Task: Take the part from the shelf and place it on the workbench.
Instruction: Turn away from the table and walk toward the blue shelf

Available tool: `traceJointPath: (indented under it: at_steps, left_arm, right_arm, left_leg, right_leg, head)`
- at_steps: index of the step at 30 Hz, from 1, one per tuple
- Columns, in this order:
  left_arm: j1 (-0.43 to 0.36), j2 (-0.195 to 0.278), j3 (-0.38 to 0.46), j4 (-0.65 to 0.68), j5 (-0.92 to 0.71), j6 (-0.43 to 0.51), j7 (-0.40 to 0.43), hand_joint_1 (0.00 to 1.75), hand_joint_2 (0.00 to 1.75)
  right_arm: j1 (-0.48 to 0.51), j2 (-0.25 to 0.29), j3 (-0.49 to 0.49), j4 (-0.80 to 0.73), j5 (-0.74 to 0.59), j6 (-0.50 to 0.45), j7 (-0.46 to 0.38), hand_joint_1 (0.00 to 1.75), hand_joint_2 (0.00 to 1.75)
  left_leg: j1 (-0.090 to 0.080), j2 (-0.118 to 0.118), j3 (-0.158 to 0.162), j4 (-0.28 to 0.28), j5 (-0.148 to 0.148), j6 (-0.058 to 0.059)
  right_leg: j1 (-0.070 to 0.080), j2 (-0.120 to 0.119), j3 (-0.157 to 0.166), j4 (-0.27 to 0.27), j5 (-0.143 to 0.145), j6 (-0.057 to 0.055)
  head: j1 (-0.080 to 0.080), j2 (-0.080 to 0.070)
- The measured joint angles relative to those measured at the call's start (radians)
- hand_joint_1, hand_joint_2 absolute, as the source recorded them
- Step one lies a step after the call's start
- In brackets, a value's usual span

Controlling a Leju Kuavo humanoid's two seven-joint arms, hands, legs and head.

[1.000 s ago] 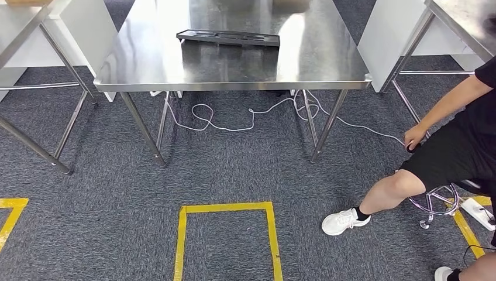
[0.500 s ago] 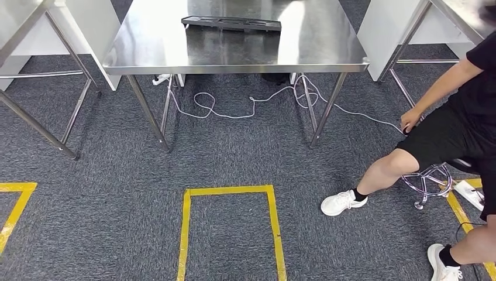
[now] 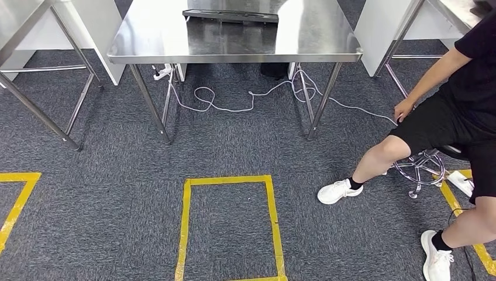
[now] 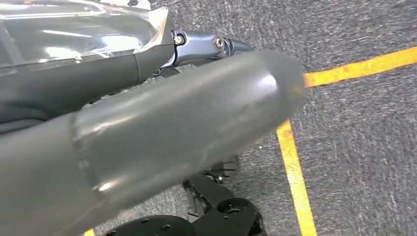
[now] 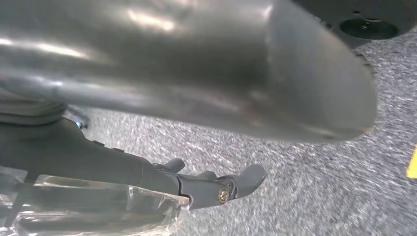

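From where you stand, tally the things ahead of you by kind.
Steel tables: 3
Black tray: 1
White cable: 1
Yellow tape squares: 3
Seated person: 1
Stool: 1
Total: 10

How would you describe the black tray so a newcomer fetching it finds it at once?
Start at the steel table straight ahead, the middle one of three, beyond the yellow floor square. The black tray lies flat on its far part, near the middle. It is the sole dark, flat item on that shiny top, with shaped recesses moulded in.
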Motion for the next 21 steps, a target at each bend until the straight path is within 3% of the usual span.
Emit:
traceJointPath:
  at_steps: [1,3,5,7,8,9,10,12,14,15,16,18,19,21]
  left_arm:
    - [0.000,0.000,0.000,0.000,0.000,0.000,0.000,0.00,0.00]
    - [0.000,0.000,0.000,0.000,0.000,0.001,0.000,0.00,0.00]
    - [-0.001,0.000,0.000,0.000,0.000,0.003,0.000,0.00,0.00]
    - [0.000,0.000,0.000,0.000,0.000,0.006,0.001,0.00,0.00]
    - [0.000,0.000,0.000,0.000,0.000,0.008,0.002,0.00,0.00]
    - [0.000,0.000,0.000,0.000,0.000,0.009,0.003,0.00,0.00]
    - [0.000,0.000,0.000,0.000,0.000,0.010,0.006,0.00,0.00]
    - [0.000,-0.001,0.000,0.001,0.000,0.011,0.011,0.00,0.00]
    - [0.000,-0.003,0.000,0.002,0.000,0.012,0.015,0.00,0.00]
    - [-0.001,-0.003,0.000,0.003,0.000,0.012,0.015,0.00,0.00]
    - [-0.001,-0.004,0.000,0.003,0.000,0.011,0.015,0.00,0.00]
    - [0.001,-0.004,0.000,0.004,0.000,0.011,0.015,0.00,0.00]
    - [0.002,-0.005,0.001,0.004,0.000,0.011,0.015,0.00,0.00]
    - [0.004,-0.005,0.001,0.005,0.000,0.011,0.015,0.00,0.00]
  right_arm:
    - [0.000,0.001,0.003,0.000,0.004,-0.002,-0.001,0.00,0.00]
    - [0.000,0.001,0.005,0.001,0.011,-0.003,-0.001,0.00,0.00]
    - [0.000,0.002,0.008,0.002,0.017,-0.003,-0.001,0.00,0.00]
    - [0.000,0.002,0.012,0.003,0.020,-0.003,-0.001,0.00,0.00]
    - [0.000,0.002,0.013,0.003,0.022,-0.003,0.000,0.00,0.00]
    - [0.000,0.002,0.014,0.003,0.022,-0.003,0.001,0.00,0.00]
    - [0.000,0.002,0.015,0.003,0.023,-0.002,0.002,0.00,0.00]
    - [-0.002,0.001,0.018,0.003,0.024,-0.002,0.003,0.00,0.00]
    - [-0.006,0.000,0.021,0.003,0.024,-0.002,0.005,0.00,0.00]
    - [-0.007,-0.001,0.021,0.003,0.024,-0.002,0.006,0.00,0.00]
    - [-0.007,-0.001,0.021,0.003,0.024,-0.002,0.007,0.00,0.00]
    - [-0.006,-0.001,0.022,0.004,0.024,-0.002,0.009,0.00,0.00]
    - [-0.006,-0.001,0.022,0.004,0.024,-0.002,0.011,0.00,0.00]
    - [-0.005,-0.001,0.022,0.005,0.024,-0.002,0.014,0.00,0.00]
  left_leg:
    - [-0.003,0.000,-0.004,-0.006,0.001,0.002]
    - [-0.002,0.003,-0.015,-0.018,0.011,0.018]
    - [-0.002,0.007,-0.034,-0.027,0.030,0.046]
    - [-0.007,0.010,-0.060,-0.027,0.050,0.059]
    - [-0.009,0.012,-0.074,-0.027,0.061,0.061]
    - [-0.010,0.013,-0.088,-0.026,0.072,0.061]
    - [-0.011,0.014,-0.102,-0.026,0.083,0.059]
    - [-0.012,0.015,-0.126,-0.025,0.106,0.052]
    - [-0.014,0.016,-0.140,-0.026,0.128,0.041]
    - [-0.015,0.017,-0.142,-0.028,0.139,0.035]
    - [-0.015,0.018,-0.142,-0.032,0.150,0.029]
    - [-0.012,0.017,-0.147,-0.030,0.149,0.018]
    - [-0.010,0.016,-0.154,-0.012,0.119,0.013]
    - [-0.006,0.013,-0.176,0.080,0.013,0.004]
  right_leg:
    - [0.000,0.000,-0.006,0.001,0.006,0.010]
    - [0.002,0.002,-0.022,0.016,-0.002,0.021]
    - [0.002,0.005,-0.053,0.085,-0.065,0.014]
    - [0.000,0.009,-0.087,0.201,-0.141,0.006]
    - [0.000,0.009,-0.093,0.248,-0.157,0.009]
    - [-0.001,0.009,-0.087,0.272,-0.155,0.017]
    - [-0.001,0.009,-0.064,0.264,-0.135,0.028]
    - [0.000,0.009,0.031,0.150,-0.093,0.040]
    - [0.008,0.011,0.133,-0.003,-0.092,0.030]
    - [0.012,0.012,0.157,-0.048,-0.099,0.022]
    - [0.017,0.013,0.161,-0.067,-0.100,0.014]
    - [0.005,0.012,0.145,-0.066,-0.081,-0.003]
    - [-0.001,0.010,0.136,-0.066,-0.071,-0.013]
    - [-0.004,0.005,0.114,-0.066,-0.049,-0.031]
  head:
    - [0.001,0.000]
    - [0.001,0.000]
    - [0.004,0.000]
    - [0.006,0.000]
    - [0.006,0.000]
    - [0.006,0.000]
    - [0.007,0.000]
    - [0.007,0.000]
    - [0.005,0.000]
    - [0.004,0.000]
    - [0.003,0.000]
    - [0.001,0.000]
    - [-0.001,0.000]
    - [-0.004,0.000]
